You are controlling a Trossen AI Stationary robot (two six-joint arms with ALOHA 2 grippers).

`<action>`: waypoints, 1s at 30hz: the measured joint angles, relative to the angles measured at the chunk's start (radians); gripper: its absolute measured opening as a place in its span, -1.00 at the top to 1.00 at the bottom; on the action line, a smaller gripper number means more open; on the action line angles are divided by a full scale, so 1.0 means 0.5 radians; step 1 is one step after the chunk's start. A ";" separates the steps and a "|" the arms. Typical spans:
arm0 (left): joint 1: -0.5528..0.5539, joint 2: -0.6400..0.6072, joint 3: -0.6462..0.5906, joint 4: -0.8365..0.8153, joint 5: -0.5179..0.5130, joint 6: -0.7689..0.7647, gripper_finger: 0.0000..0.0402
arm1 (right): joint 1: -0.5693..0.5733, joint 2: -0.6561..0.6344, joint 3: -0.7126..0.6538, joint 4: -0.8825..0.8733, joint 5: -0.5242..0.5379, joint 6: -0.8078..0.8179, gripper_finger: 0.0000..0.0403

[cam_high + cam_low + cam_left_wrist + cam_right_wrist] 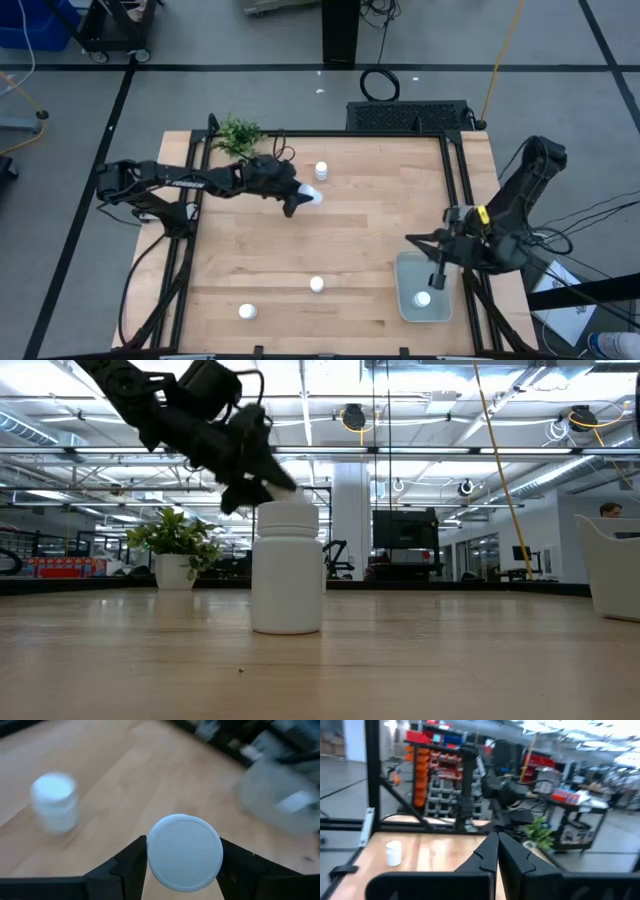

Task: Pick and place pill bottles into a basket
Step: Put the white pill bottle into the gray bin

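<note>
My left gripper (303, 199) hangs over the far middle of the table, shut on a white pill bottle (185, 851) whose round cap faces the wrist camera. A second bottle (321, 171) stands just beyond it on its base. Two more bottles (317, 284) (247, 311) stand near the front edge. The pale basket (405, 300) sits at the front right with one bottle (423, 298) inside. My right gripper (497, 851) is shut and empty, raised beside the basket's far end. My left gripper pinches the bottle between its two fingers (131, 862), one on each side of the body (150, 870) just under the cap. The fingers slant down from the table's left side. The bottle is lifted clear of the table and tilted (313, 197).
A small green potted plant (238, 135) stands at the far left corner, behind my left arm. In the low view one bottle (287, 565) stands close to the camera. Bare wood lies between the held bottle and the basket.
</note>
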 joint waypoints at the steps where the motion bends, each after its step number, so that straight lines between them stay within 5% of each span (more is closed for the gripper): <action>1: -0.012 0.000 0.000 0.076 0.032 -0.017 -0.02 | 0.040 -0.003 -0.035 0.108 0.087 -0.099 0.99; 9: -0.077 0.000 0.053 0.366 0.199 -0.144 0.10 | 0.176 -0.088 -0.369 1.182 0.165 -0.805 0.99; 16: -0.212 0.000 0.217 0.368 0.232 -0.135 0.02 | 0.195 -0.124 -0.579 1.863 -0.060 -1.215 1.00; 30: -0.457 0.000 0.735 -0.212 0.117 0.047 0.07 | 0.194 -0.124 -0.641 1.987 -0.018 -1.176 1.00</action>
